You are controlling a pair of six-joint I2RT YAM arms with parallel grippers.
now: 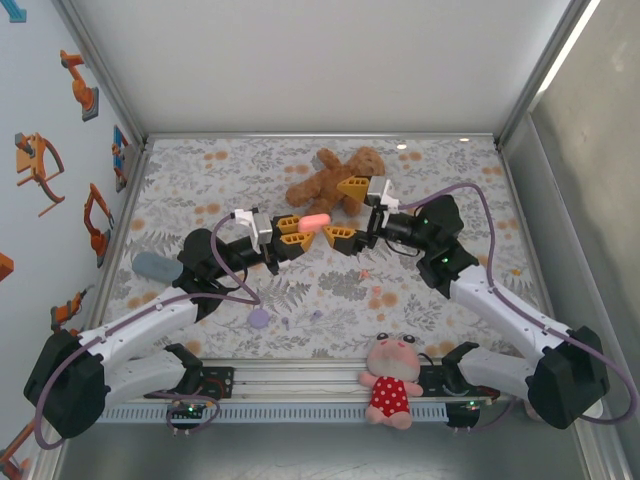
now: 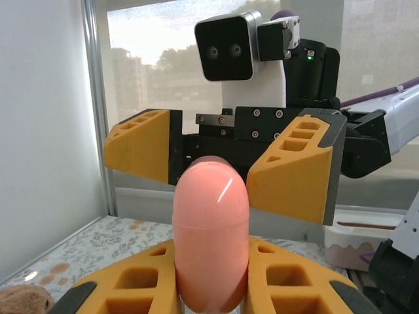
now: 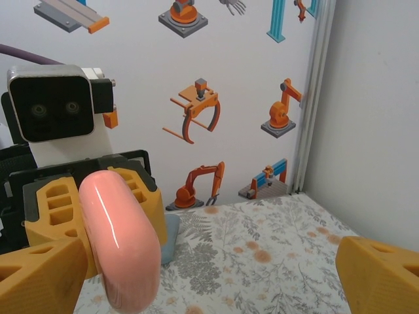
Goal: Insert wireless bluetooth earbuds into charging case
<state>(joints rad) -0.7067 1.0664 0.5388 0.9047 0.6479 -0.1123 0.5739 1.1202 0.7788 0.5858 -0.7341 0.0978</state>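
The left tool (image 1: 297,233) is pinching the pink pill-shaped case (image 1: 315,220) up in the air, its long side pointing at the wide-spread right tool (image 1: 345,211) just beside it, while the tiny earbuds (image 1: 285,322) lie on the desk (image 1: 450,180) nearer the left arm.

No text, label, brand or number legible to us; just wordless robot pictograms (image 3: 198,115) on our side wall (image 3: 131,65).

Brown teddy bear (image 1: 330,183), red-dressed doll (image 1: 391,388)
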